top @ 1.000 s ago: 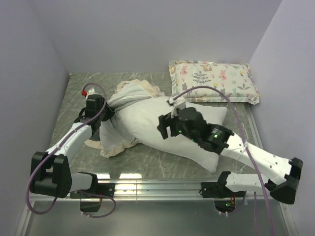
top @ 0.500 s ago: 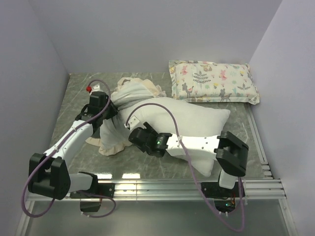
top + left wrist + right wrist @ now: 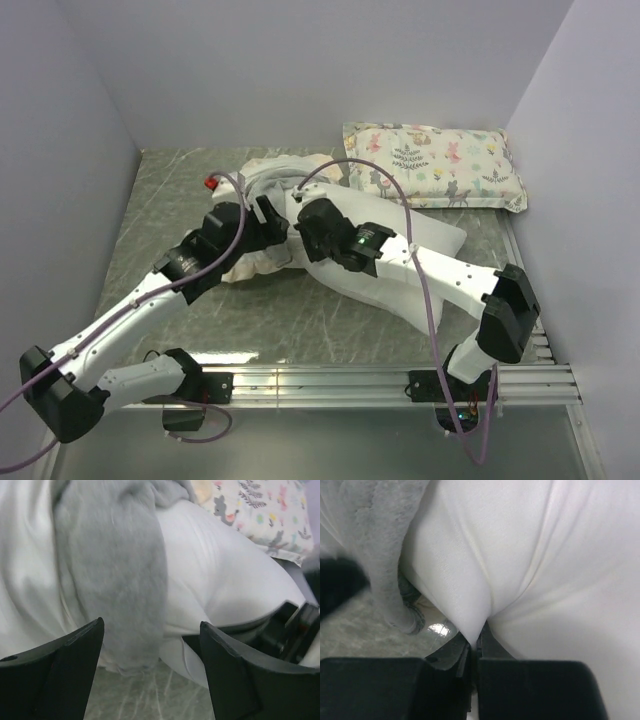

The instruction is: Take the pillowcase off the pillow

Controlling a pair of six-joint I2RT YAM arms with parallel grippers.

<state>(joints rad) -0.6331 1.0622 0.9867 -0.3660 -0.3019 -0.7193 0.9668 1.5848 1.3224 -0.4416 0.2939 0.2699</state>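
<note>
Right gripper (image 3: 476, 642) is clamped tight on 1 fold of the white pillow (image 3: 535, 555), pinning it. Left gripper (image 3: 151, 625) has its jaws wide and holds nothing. The grey pillowcase (image 3: 112, 575) band sits dead ahead between them. Pillow's long axis runs far-left to near-right, with the pillowcase bunched at the left end, so the left arm is nearer. Likely next: grab, pull left.

A robot lab enclosure: bare pale walls (image 3: 300, 70) box a marbled table (image 3: 300, 320) with an aluminium rail (image 3: 330, 378).
</note>
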